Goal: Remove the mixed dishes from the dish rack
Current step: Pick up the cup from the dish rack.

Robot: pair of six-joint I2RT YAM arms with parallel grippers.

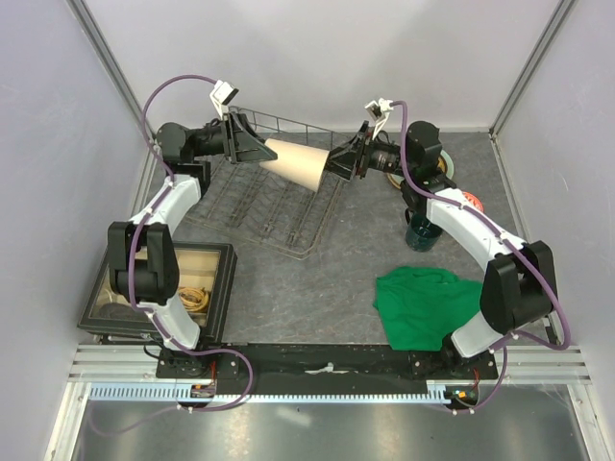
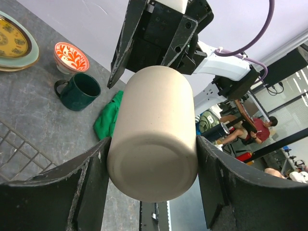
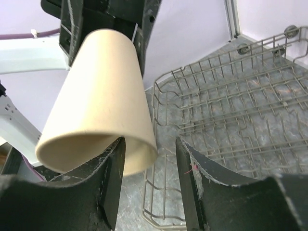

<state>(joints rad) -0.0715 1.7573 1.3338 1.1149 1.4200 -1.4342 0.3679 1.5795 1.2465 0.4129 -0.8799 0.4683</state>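
Left claw clamps the base of the tall beige cup, which lies level in the air over the right rim of the dish rack. Right claw straddles the cup's mouth wall with its jaws apart and a gap showing on one side.

Step, as I judge it: arm-to-arm handover. Next: the right must close firmly before the left lets go.

Unclear: whether the right's pads touch the cup yet. The yellow-patterned plate, right of the rack, is cut off by the frame edge.

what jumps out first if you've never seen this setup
A tall beige cup hangs sideways in mid-air above the wire dish rack, its narrow base pinched by the left gripper while the right gripper sits at its wide rim. A bright green cloth lies near the right arm's base.
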